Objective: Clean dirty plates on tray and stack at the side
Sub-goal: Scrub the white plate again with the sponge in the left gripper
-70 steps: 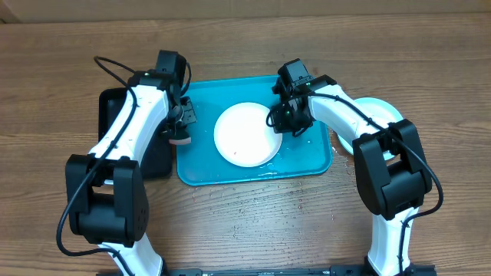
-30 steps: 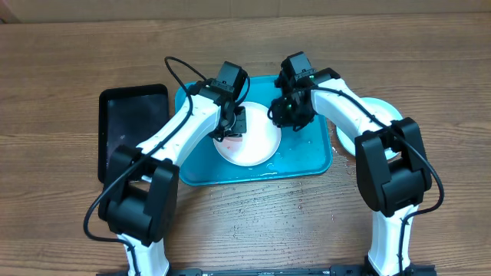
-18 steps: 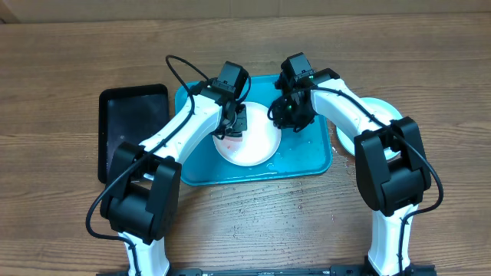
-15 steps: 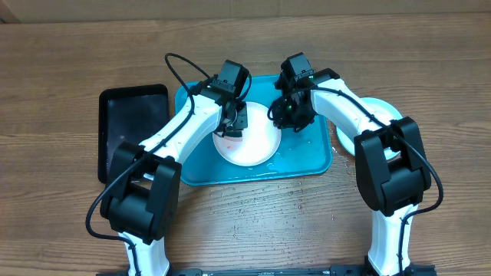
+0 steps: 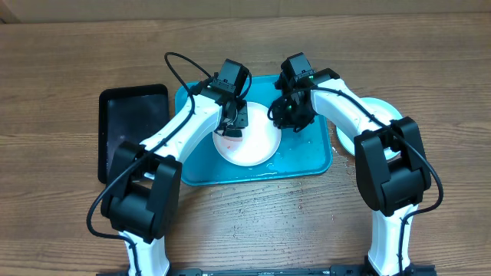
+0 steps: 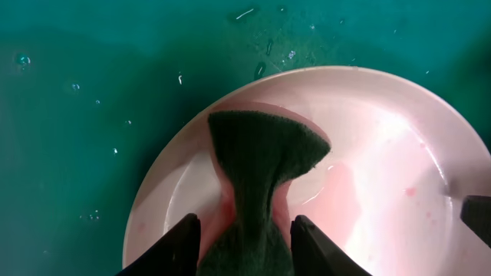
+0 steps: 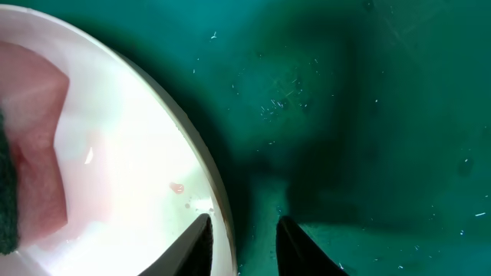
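While the left gripper (image 6: 245,234) is clamping the sponge (image 6: 265,153) down on the white plate (image 6: 383,169), mid-tray (image 6: 84,84), the right gripper (image 7: 242,230) is straddling its frame-right rim w/ jaws narrow; can't tell if it's gripping. Plate is lying directly under the sponge, w/ open surface stretching toward frame right.

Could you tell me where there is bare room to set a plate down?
Bare table lies in front of the tray and behind it. The black tray looks bare. Crowded: the white plate, where the left gripper holds a sponge, the right gripper at its rim.
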`<state>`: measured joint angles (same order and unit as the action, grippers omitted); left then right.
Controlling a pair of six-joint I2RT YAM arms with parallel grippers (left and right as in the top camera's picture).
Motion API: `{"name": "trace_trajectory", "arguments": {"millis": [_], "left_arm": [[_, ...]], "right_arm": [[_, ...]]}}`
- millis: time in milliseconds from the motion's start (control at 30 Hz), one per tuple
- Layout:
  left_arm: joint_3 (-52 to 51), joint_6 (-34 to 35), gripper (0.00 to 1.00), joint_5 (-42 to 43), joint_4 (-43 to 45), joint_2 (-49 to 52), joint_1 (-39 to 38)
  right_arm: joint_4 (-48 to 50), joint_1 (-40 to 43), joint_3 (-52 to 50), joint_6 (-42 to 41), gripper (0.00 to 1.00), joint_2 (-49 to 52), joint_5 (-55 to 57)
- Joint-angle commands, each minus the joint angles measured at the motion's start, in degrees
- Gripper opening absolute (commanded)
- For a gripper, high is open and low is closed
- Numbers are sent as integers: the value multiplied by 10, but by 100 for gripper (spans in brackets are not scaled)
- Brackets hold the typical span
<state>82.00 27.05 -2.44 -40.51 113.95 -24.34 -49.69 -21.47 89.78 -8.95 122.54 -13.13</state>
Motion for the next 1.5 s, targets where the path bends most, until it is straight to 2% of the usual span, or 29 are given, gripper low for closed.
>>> {"name": "trace_trajectory", "arguments": {"millis": [0,100,133,167,200,367,467,700,1067,1233,1333,1467], "left_arm": [[-3,-2,40,-11,2,26,0],[-3,-2,33,-11,1,39,0],[-3,-3,25,-11,1,44,0],[-3,-3,10,-11,0,45,0],[-3,-3,4,-11,-2,45,0],[16,-3,4,-3,-52,32,0],[40,-35,4,12,-97,11,0],[40,-65,4,49,-119,-3,-1],[-55,-63,4,54,-63,-2,-4],[-113,-62,5,-8,58,-2,-4],[-109,-58,4,-18,85,-2,-4],[-73,-47,4,-18,71,-5,-3]], "right_arm": [[1,0,2,5,29,7,2],[1,0,2,5,29,7,2],[1,0,2,5,29,7,2],[1,0,2,5,29,7,2],[1,0,2,5,29,7,2],[1,0,2,5,28,7,2],[1,0,2,5,28,7,2],[3,0,2,5,26,7,2],[3,0,2,4,25,7,2],[3,0,2,4,25,7,2],[1,0,2,4,25,7,2],[-2,0,2,4,25,7,2]]}}
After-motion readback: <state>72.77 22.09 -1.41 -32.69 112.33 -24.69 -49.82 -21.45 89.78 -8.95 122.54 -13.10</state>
